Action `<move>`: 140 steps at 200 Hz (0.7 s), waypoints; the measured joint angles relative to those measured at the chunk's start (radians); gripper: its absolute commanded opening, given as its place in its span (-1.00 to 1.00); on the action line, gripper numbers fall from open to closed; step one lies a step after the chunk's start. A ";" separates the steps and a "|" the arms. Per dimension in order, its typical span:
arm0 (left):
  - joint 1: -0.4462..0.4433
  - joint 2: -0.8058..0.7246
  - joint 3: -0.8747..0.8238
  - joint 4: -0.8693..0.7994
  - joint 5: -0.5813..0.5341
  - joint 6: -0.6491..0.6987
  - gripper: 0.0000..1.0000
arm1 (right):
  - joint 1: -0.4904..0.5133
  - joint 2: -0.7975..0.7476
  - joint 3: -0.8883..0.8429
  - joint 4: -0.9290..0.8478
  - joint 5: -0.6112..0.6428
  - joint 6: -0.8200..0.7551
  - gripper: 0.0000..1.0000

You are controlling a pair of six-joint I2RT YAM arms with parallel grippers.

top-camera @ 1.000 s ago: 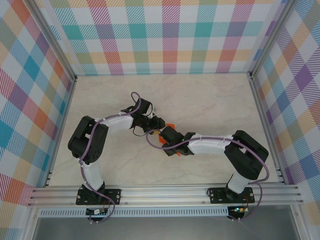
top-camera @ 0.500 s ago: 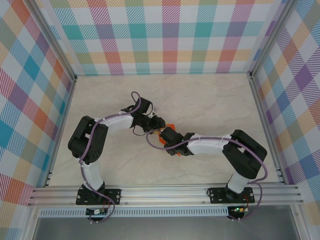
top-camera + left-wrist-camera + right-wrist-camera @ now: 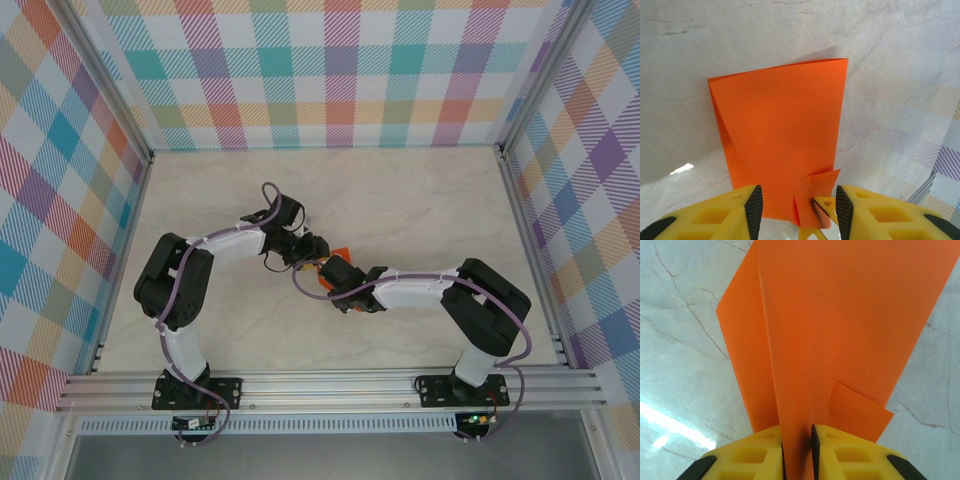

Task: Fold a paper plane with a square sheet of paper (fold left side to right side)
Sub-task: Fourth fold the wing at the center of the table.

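The square sheet of paper point(image 3: 785, 130) is bright orange and lies on the marble table, folded into a tall rectangle with a small dog-eared corner. My left gripper point(image 3: 799, 210) is open, its pads point(image 3: 754, 207) on either side of the sheet's near edge. My right gripper point(image 3: 797, 450) is shut on a raised layer of the sheet point(image 3: 840, 315). One of its yellow fingertips point(image 3: 825, 206) shows between the left jaws. From above, both grippers point(image 3: 313, 250) point(image 3: 330, 266) meet at mid-table over the paper point(image 3: 341, 251). A paper plane is out of view.
The marble tabletop point(image 3: 420, 200) is walled by checked panels at the back and sides. An aluminium rail point(image 3: 330, 385) runs along the near edge, where both arm bases sit. Open table surrounds the grippers.
My right gripper has closed onto the paper. The left jaws have opened a little wider. Both arms have barely shifted.
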 measured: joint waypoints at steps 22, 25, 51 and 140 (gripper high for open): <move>0.010 -0.047 -0.004 -0.015 -0.004 0.008 0.02 | 0.000 0.000 0.000 0.003 -0.005 0.013 -0.63; 0.012 -0.054 -0.006 -0.016 -0.004 0.009 0.03 | 0.000 0.000 0.000 0.003 -0.005 0.013 -0.64; 0.035 -0.123 -0.030 -0.027 -0.016 0.023 0.09 | -0.003 0.000 -0.004 0.008 -0.019 0.024 -0.67; 0.051 -0.204 -0.222 -0.026 -0.040 0.018 0.10 | -0.080 -0.069 -0.086 0.078 -0.154 0.083 -0.76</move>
